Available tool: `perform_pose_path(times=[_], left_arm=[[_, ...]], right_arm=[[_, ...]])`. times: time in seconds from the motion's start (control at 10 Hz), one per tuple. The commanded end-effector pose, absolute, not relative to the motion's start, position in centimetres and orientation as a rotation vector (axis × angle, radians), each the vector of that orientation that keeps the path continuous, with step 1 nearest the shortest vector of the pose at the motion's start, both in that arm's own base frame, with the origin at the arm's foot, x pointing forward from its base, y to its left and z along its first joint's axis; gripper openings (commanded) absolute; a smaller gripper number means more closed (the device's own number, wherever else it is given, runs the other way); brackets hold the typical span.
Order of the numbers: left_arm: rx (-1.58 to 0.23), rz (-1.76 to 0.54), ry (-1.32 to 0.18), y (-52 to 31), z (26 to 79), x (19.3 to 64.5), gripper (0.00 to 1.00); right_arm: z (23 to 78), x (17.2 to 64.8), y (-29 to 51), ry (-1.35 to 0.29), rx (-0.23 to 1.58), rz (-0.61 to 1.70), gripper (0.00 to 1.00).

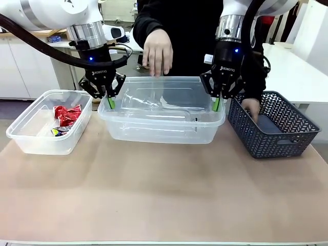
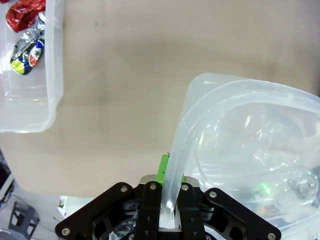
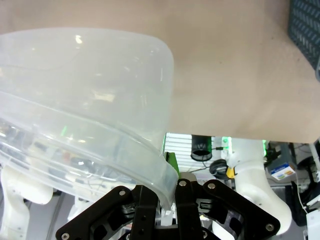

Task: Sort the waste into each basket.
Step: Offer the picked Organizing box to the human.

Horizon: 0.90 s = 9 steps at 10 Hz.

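A small see-through basket (image 1: pixel 20 123) stands at the left with a crumpled red can (image 1: pixel 66 114) and a multicoloured can (image 1: pixel 60 131) in it. The left wrist view shows the same basket (image 2: pixel 52 75), red can (image 2: pixel 22 12) and multicoloured can (image 2: pixel 27 50). A larger clear tub (image 1: pixel 159 130) is in the middle with a clear plastic bottle (image 1: pixel 143 100) lying inside. My left gripper (image 1: pixel 111 104) is shut on the tub's left rim (image 2: pixel 220 95). My right gripper (image 1: pixel 217 105) is shut on its right rim (image 3: pixel 90 75). I cannot tell whether the tub rests on the table.
A dark blue-grey lattice basket (image 1: pixel 287 138) stands at the right, with one hand of the person (image 1: pixel 251 107) reaching into it. The person's other hand (image 1: pixel 157 51) hangs over the tub's far rim. The tan table's near half is bare.
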<state>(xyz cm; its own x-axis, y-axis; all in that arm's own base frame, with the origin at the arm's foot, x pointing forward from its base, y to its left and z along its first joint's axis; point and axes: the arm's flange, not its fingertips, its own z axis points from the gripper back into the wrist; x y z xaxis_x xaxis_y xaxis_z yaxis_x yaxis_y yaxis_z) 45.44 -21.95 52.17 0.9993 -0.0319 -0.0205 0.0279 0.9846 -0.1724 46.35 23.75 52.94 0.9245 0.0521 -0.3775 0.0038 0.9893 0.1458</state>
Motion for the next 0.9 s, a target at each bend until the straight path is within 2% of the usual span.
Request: perform_pose_path(times=[0.0, 0.8], left_arm=[[-0.174, -0.020, 0.002, -21.72, 52.07, 45.37, 0.04], [-0.174, -0.020, 0.002, -21.72, 52.07, 45.37, 0.04]], right_arm=[[53.36, 45.91, 24.17, 0.383, 0.158, 0.037, 0.05], [53.36, 45.91, 24.17, 0.383, 0.158, 0.037, 0.05]])
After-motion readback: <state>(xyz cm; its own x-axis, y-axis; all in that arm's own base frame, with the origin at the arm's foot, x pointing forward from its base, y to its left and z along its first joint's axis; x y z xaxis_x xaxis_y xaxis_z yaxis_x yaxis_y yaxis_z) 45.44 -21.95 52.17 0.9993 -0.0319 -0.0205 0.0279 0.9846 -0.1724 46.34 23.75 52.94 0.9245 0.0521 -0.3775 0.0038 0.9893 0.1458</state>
